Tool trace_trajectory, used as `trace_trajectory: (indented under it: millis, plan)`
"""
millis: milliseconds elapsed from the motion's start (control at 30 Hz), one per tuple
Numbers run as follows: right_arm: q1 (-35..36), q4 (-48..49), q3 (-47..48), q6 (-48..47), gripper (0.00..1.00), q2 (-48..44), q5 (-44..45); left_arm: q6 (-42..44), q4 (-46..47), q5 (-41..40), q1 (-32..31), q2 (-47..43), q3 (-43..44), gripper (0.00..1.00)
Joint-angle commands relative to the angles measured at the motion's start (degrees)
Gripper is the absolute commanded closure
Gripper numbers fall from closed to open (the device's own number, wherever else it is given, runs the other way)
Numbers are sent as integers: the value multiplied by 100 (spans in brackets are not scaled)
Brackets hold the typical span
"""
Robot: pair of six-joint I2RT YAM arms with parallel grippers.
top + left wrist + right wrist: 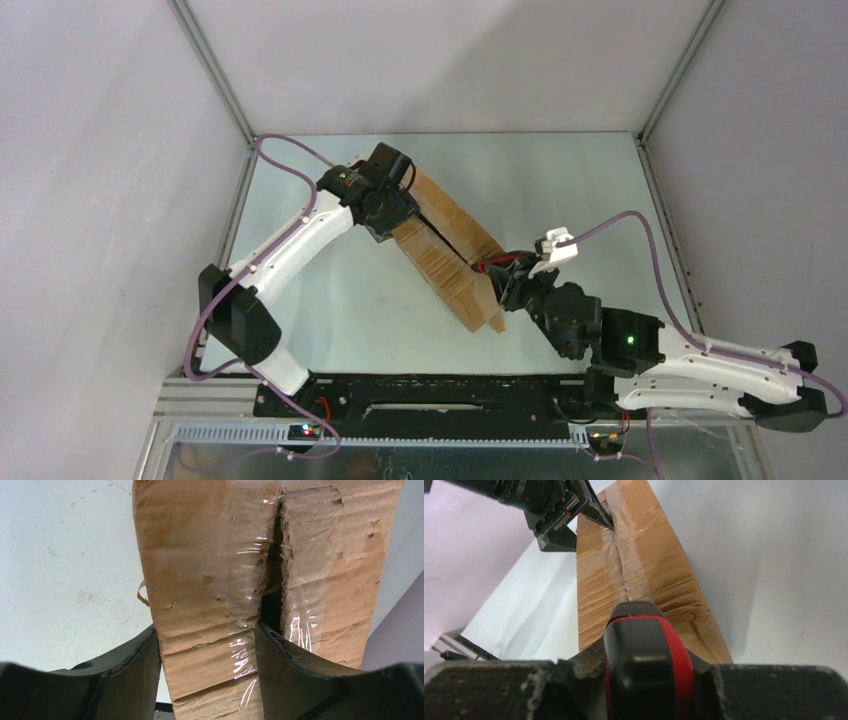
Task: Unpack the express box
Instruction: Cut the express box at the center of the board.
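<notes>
We find the left gripper's [207, 630] black fingers [135, 665] set wide yet closed on one half of the top of the oblong brown corrugated cardboard carton [200, 580] — one finger against its outer side, the other's tip in the slit seam. The right gripper [644, 655] is clamped on the red-and-black handle of a utility knife [646, 630], whose front end sits at the seam's near end; we cannot see the blade.

The left wrist view shows the seam's dark gap beside glossy clear tape [245, 650]. Only the right wrist view shows the knife handle close up. From above, the carton lies diagonally on the pale table [560, 190], one gripper at each end.

We count two grippers, one carton, one knife.
</notes>
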Motion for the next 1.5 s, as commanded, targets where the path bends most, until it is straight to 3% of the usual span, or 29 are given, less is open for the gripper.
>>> trace_trajectory:
  millis: [0,333,733,867,1000,1200,1467]
  plan:
    - [-688,720,137,201,100,-351,-936,-77,-599,-1054,116,-52,-132,55]
    - [-909,1128,78,206,100,-332,-1759,-52,-834,-1163,42,8,159,55]
    - [-1028,2600,-369,-674,100,-18,-1688,132,-679,-956,-196,-163,-149,55]
    - [-1230,2736,-377,-549,100,10,-1829,181,-527,-911,-219,-342,-338,54]
    - [-1509,1670,19,-107,100,-61,-1729,588,-459,-908,-211,-368,-170,46]
    - [-2218,277,23,656,100,-528,-2393,988,-243,-733,-219,-622,-132,29]
    - [-2258,-843,-366,1648,100,-1452,-2615,1642,55,-342,-232,-1022,-185,9]
